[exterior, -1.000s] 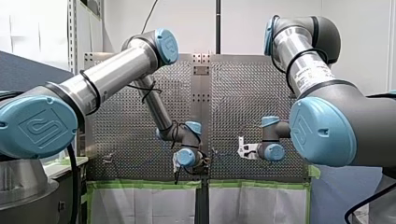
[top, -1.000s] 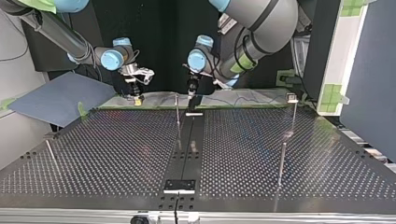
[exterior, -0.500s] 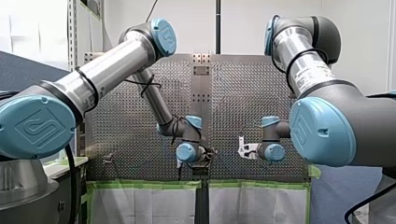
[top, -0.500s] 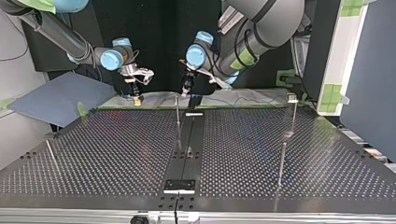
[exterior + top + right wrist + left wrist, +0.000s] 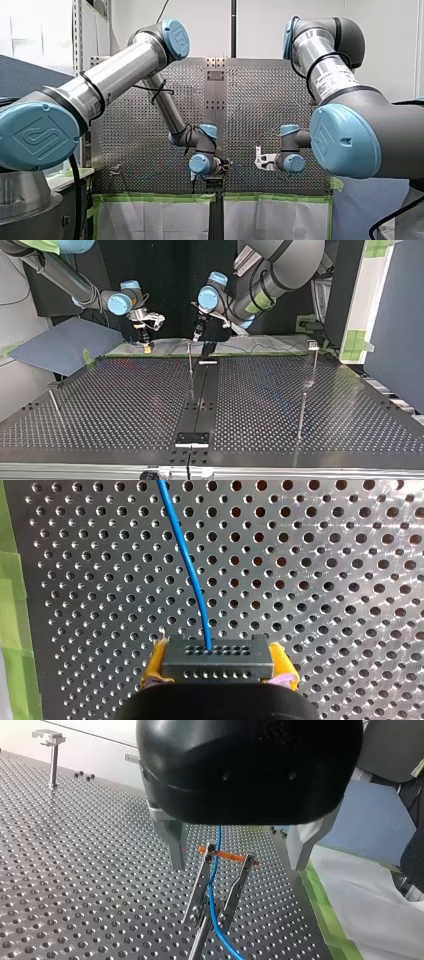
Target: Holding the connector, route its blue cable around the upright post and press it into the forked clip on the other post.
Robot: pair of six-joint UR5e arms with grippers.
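Movement over the last second belongs to my left arm alone. Seen from across the desk (image 5: 320, 445), the left hand (image 5: 236, 867) has drifted toward the thin post (image 5: 190, 360) by the middle of the desk's edge nearest the arms, and has lifted a little. It now hangs over the post's top. My right arm has not shifted.

The left wrist view shows what that brings. The left hand is released, with its metal fingers (image 5: 176, 845) spread wide and straddling the forked clip (image 5: 200, 885) on that post, touching neither prong. The blue cable (image 5: 209, 890) runs down between the two prongs toward the base of the fork.

The right hand (image 5: 218, 666) is clenched on the connector (image 5: 218, 656), its yellow pads gripping both ends. It sits over the same desk edge, between the middle and the corner on my right arm's side. The cable leaves the connector's face and runs ahead over the perforated surface.

My reading is that the cable has entered the fork and the left hand is placed to push it down. I cannot tell whether it is fully seated at the bottom of the fork. No view shows whether the routing leg that comes before this is complete.
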